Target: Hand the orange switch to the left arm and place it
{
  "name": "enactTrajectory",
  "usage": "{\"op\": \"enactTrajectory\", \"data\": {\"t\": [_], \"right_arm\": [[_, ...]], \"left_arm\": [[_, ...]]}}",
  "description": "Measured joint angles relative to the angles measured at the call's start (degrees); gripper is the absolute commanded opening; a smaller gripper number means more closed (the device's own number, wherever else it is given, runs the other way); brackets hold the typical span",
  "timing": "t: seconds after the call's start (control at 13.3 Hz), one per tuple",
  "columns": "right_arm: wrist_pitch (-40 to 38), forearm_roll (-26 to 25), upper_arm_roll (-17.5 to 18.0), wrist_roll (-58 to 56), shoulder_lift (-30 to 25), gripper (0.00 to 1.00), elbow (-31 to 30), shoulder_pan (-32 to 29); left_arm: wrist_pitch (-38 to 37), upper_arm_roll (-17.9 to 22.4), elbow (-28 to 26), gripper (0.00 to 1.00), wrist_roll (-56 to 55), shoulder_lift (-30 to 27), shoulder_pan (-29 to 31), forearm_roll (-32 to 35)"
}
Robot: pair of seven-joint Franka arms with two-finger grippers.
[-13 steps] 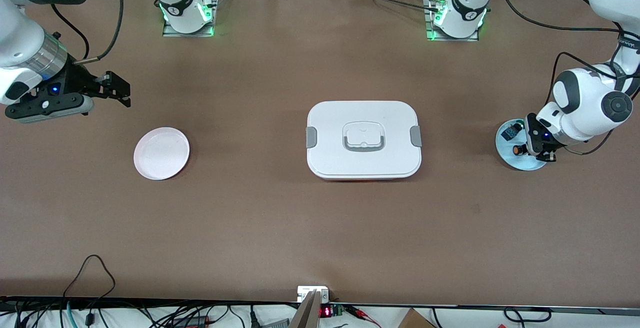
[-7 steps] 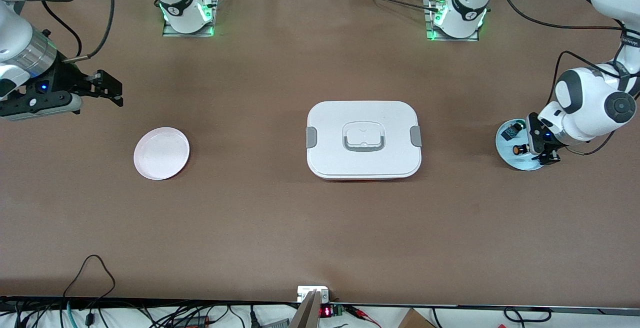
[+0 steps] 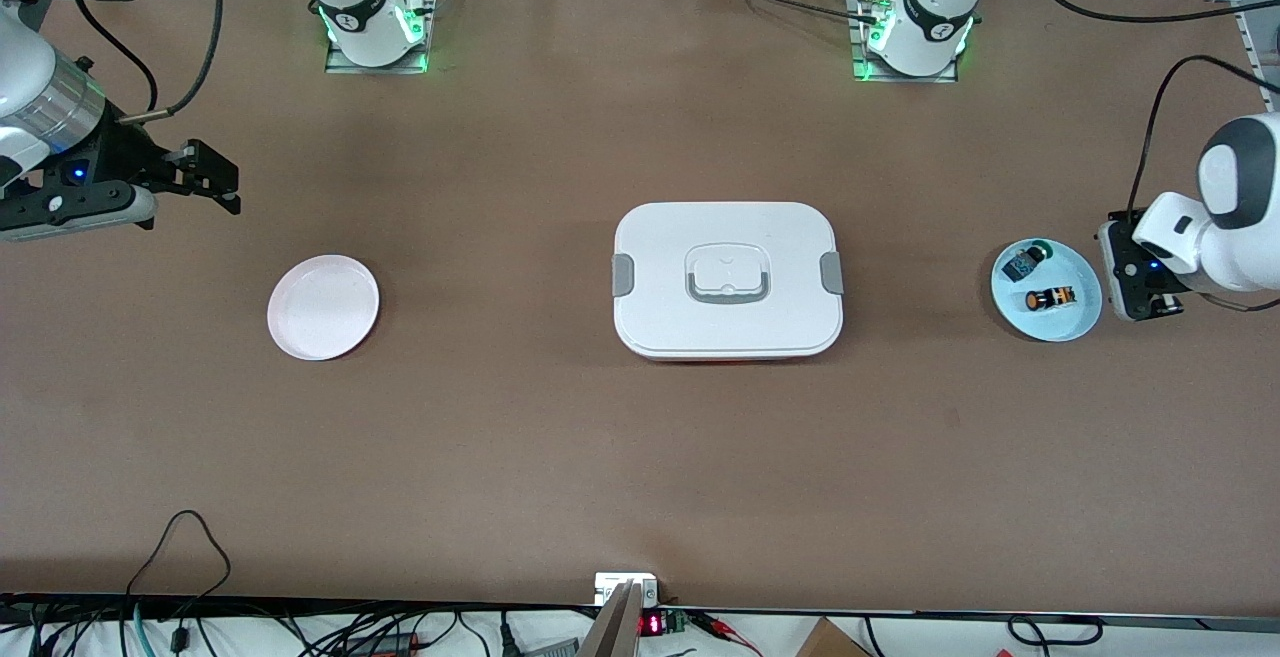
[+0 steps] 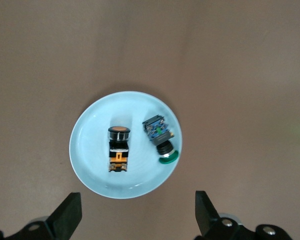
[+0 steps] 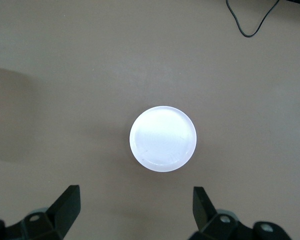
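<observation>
The orange switch (image 3: 1048,297) lies on its side on a light blue plate (image 3: 1080,317) at the left arm's end of the table, and also shows in the left wrist view (image 4: 118,148). My left gripper (image 3: 1140,287) hangs open and empty over the table beside that plate; the left wrist view shows it (image 4: 137,197) at the plate's edge. The white box (image 3: 727,279) sits at mid-table. My right gripper (image 3: 215,177) is open and empty, high over the right arm's end; it also shows in the right wrist view (image 5: 135,192).
A small blue-bodied part with a green cap (image 3: 1026,262) shares the blue plate, beside the switch (image 4: 160,137). An empty pale pink plate (image 3: 323,307) lies toward the right arm's end, seen below the right gripper (image 5: 162,139). Cables run along the table's near edge.
My left gripper has pulled up and away from the blue plate toward the table's end, uncovering the switch, which stays on the plate. My right gripper has drifted slightly outward.
</observation>
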Motion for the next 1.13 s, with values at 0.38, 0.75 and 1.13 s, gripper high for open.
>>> {"op": "enactTrajectory", "data": {"t": [0.38,0.75,1.13], "right_arm": [[-0.92,-0.44,-0.01,-0.04,0.04,1.0,1.69,-0.04],[-1.27,-0.44,-0.04,-0.03,0.09,1.0,2.0,-0.19],[-1.69,-0.44,0.06,-0.1,0.69,1.0,2.14,-0.2]], "left_arm": [[-21.56,-10.67,14.14,1.0,-27.65,-0.08,-0.19,0.0],[-30.57,-18.78,22.28,1.0,-58.5,-0.11,-0.37,0.0],[-26.09,-7.35,22.86,1.0,-70.85,-2.74,-11.63,-3.85]]}}
